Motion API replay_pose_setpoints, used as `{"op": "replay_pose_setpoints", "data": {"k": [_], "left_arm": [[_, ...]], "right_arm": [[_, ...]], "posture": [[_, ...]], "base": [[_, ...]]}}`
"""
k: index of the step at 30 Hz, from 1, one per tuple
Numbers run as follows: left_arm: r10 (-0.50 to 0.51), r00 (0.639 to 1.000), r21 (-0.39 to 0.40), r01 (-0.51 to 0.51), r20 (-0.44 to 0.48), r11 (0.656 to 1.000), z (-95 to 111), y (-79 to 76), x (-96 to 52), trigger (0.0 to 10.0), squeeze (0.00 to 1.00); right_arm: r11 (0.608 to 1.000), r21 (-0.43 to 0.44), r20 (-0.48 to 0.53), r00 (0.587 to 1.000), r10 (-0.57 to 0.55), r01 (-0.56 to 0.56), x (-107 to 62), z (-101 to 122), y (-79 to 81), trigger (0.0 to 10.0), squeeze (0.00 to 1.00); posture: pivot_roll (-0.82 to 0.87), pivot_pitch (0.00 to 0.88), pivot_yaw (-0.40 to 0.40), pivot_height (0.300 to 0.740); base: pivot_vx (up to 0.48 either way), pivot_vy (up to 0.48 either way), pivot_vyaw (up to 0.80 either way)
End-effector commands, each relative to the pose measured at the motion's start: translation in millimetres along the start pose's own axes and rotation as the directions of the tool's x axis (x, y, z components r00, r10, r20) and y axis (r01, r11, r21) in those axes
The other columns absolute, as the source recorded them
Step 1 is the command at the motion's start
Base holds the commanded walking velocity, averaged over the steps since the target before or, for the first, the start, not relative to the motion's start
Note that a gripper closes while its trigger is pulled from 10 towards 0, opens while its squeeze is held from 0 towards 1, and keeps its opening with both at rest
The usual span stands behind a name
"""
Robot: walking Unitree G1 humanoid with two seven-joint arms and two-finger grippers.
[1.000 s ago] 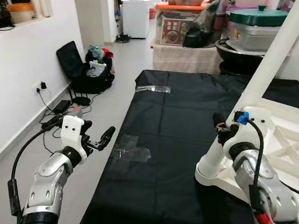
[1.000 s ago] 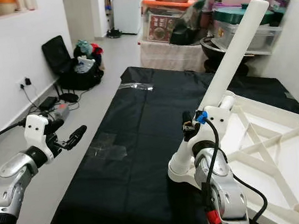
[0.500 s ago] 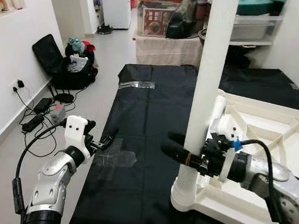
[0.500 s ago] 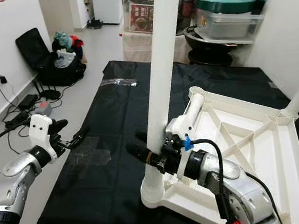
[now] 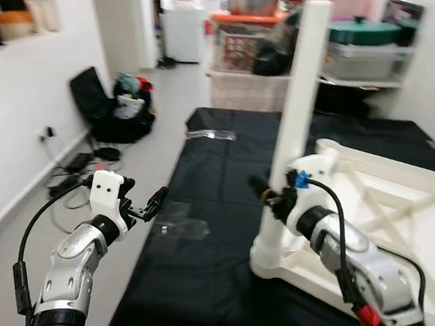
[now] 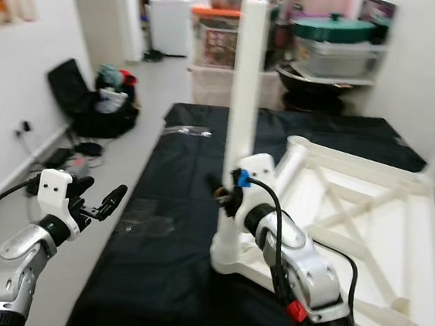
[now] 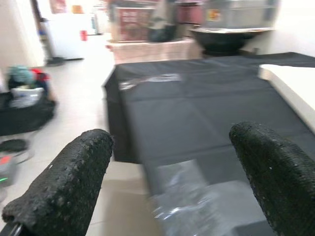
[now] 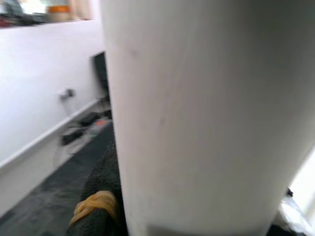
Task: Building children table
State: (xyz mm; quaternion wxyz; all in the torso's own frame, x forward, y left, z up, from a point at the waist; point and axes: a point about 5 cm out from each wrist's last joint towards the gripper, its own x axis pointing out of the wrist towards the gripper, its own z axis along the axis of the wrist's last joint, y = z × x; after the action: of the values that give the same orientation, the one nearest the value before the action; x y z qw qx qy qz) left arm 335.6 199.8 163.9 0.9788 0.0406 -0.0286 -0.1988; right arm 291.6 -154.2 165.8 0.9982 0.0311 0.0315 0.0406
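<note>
Gripping a white leg low down, the right gripper holds it upright in the near corner socket of the overturned tabletop, which lies on a black sheet. Beyond the sheet's left edge, the left gripper hangs wide, holding nothing.
</note>
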Motion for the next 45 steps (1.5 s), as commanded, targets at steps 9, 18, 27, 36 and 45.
{"op": "replay_pose_setpoints", "data": {"k": [9, 18, 27, 36, 45], "left_arm": [[-0.031, 0.999, -0.011, 0.030, -0.018, 0.999, -3.8, -6.2, 6.3, 10.0, 0.00], [-0.016, 1.000, -0.009, 0.016, -0.019, 1.000, -4.4, -3.0, 3.0, 10.0, 0.00], [-0.017, 1.000, -0.003, 0.017, -0.026, 1.000, -4.6, -1.3, 2.2, 10.0, 0.00], [-0.033, 0.999, -0.008, 0.033, -0.021, 0.999, -3.2, -4.6, 7.1, 10.0, 0.00], [-0.020, 0.999, -0.003, 0.020, -0.027, 1.000, -3.9, -2.4, 4.3, 10.0, 0.00]], "right_arm": [[0.559, 0.068, -0.069, 0.555, 0.829, -0.827, -52.4, -9.3, 38.7, 10.0, 0.00], [0.962, -0.055, -0.219, 0.943, 0.250, -0.268, 4.4, -34.7, -4.2, 10.0, 0.00], [0.913, -0.013, -0.293, 0.875, 0.386, -0.407, -27.5, -59.3, 21.2, 10.0, 0.00], [0.544, 0.028, -0.208, 0.527, 0.824, -0.839, -57.1, -45.2, 17.6, 10.0, 0.00], [0.988, -0.137, -0.396, 0.918, 0.011, -0.071, -0.9, -77.4, -19.4, 10.0, 0.00]], "posture": [[0.05, 0.000, -0.077, 0.740], [0.06, 0.000, -0.091, 0.740], [0.06, 0.000, -0.076, 0.740], [0.05, 0.000, -0.074, 0.740], [0.07, 0.000, -0.082, 0.740]], "base": [[0.000, 0.000, 0.00], [0.000, 0.000, 0.00], [0.000, 0.000, 0.00], [0.000, 0.000, 0.00], [0.000, 0.000, 0.00]]}}
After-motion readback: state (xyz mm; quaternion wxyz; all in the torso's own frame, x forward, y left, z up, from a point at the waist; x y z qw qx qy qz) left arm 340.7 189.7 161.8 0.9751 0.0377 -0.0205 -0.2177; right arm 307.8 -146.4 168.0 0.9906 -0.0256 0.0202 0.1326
